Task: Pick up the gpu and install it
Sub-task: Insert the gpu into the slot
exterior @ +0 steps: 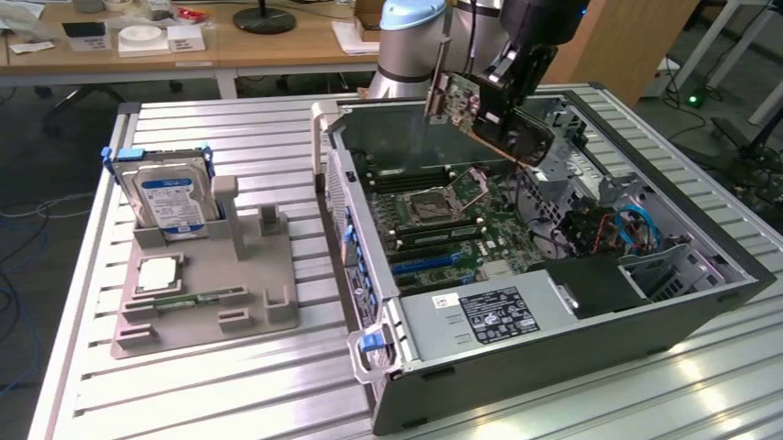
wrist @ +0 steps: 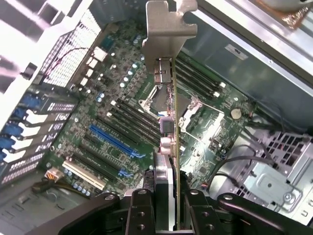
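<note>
The hand (exterior: 507, 85) was clamped on the gpu (exterior: 490, 119) and held it up in the air, tilted, over the far part of the open computer case (exterior: 612, 339). In the wrist view the hand (wrist: 167, 210) gripped the gpu (wrist: 168, 122) from both sides. The card showed edge-on, and its silver end was raised above the green board (wrist: 122, 98) inside the case.

On the exterior view's left, a grey tray (exterior: 251, 293) lay on the bench (exterior: 220, 128). A silver hard drive (exterior: 169, 197) with a blue and white label stood upright at the far end of the tray. Nearer lay a square silver chip (exterior: 159, 273), and just beside it a thin green stick (exterior: 202, 300) lay flat. To the exterior view's right of the tray sat the case, with its green board (exterior: 459, 229) showing.
</note>
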Robot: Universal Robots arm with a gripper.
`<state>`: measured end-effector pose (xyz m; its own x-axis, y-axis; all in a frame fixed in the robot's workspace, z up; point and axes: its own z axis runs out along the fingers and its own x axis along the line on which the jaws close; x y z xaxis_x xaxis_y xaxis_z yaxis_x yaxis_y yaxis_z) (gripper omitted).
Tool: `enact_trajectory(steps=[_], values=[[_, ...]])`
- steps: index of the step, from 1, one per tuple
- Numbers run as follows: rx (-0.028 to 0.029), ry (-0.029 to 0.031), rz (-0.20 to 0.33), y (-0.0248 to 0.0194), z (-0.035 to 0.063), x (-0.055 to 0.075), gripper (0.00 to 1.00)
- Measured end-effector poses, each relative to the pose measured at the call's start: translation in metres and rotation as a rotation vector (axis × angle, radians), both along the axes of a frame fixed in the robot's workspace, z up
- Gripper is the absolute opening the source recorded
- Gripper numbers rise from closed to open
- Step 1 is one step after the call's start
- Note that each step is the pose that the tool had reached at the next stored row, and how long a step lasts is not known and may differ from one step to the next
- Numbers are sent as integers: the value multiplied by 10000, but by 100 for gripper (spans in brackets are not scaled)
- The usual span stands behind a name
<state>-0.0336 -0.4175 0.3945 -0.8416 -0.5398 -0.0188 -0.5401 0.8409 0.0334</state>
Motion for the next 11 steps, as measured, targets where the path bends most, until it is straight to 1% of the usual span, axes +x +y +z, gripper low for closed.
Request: enact_trajectory(steps=[11], values=[[-1, -29, 1490, -6, 0, 0, 28]])
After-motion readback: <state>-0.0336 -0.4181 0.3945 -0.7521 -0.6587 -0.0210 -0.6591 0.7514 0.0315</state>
